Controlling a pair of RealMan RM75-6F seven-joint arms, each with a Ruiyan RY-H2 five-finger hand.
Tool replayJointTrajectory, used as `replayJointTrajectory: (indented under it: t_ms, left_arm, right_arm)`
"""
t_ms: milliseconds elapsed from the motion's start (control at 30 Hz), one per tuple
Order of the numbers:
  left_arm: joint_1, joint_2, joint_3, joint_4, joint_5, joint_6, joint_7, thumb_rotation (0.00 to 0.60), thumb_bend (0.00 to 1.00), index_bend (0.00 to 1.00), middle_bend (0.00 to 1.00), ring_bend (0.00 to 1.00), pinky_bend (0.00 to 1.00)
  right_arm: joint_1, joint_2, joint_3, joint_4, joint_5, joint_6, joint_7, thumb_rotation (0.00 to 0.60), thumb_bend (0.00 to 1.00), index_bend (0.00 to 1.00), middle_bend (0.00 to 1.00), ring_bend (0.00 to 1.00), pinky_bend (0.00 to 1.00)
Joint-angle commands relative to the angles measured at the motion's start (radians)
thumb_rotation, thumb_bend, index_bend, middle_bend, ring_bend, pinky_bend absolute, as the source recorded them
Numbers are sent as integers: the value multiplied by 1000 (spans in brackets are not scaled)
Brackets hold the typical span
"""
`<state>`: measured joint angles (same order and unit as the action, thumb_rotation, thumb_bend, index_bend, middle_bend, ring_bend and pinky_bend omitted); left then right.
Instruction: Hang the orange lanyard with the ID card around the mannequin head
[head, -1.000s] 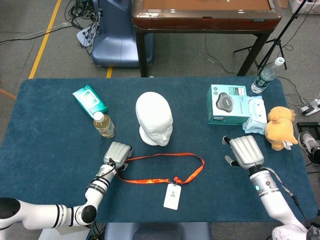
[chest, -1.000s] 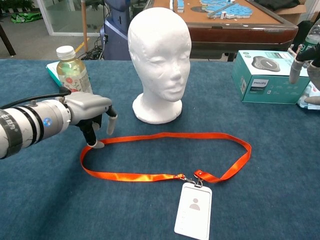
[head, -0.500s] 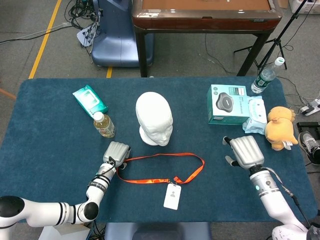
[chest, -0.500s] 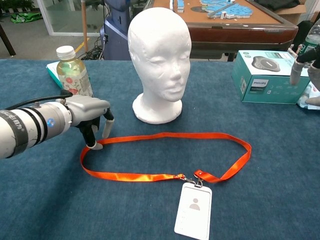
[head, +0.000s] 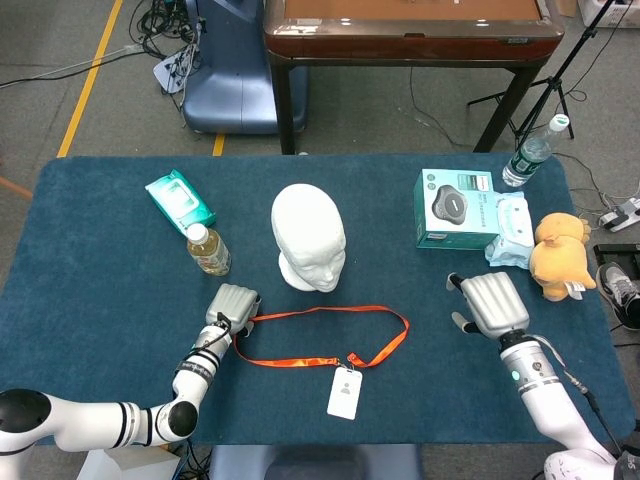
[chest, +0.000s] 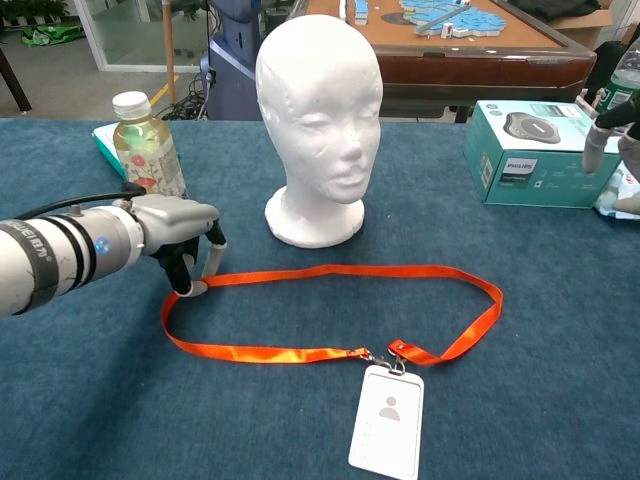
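Head view: the orange lanyard (head: 325, 335) lies in a flat loop on the blue tabletop (head: 90, 290), in front of the white mannequin head (head: 308, 238), with its ID card (head: 344, 391) at the near side. The left hand (head: 233, 305) sits at the loop's left end. The right hand (head: 492, 304) hovers well apart, grasping nothing, its fingers apart.

Chest view: the left hand's fingers (chest: 212, 255) point down, closing on the lanyard's left end at the tabletop. A bottle (chest: 146, 143) stands just behind.

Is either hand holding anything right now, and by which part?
The left hand pinches the orange lanyard at its left end; the right hand holds nothing.
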<state>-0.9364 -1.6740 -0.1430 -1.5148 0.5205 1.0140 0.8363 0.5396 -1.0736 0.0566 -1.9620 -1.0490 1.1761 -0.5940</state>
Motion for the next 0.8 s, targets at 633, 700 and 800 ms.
replayJointTrajectory:
  t_ms: [633, 700, 800]
  left_arm:
    - [31, 45, 18, -73, 111, 22, -100, 600, 333, 600, 994, 1000, 1000]
    - [34, 49, 18, -77, 119, 23, -109, 600, 332, 598, 994, 1000, 1000]
    - [36, 53, 19, -82, 123, 24, -114, 600, 332, 597, 994, 1000, 1000]
  right_arm:
    - [22, -107, -5, -21, 44, 39, -158, 600, 271, 401, 468, 432, 637]
    - [28, -135, -6, -5, 55, 50, -194, 600, 271, 401, 435, 376, 565]
    - [35, -174, -1, 19, 70, 65, -227, 600, 270, 401, 416, 334, 500]
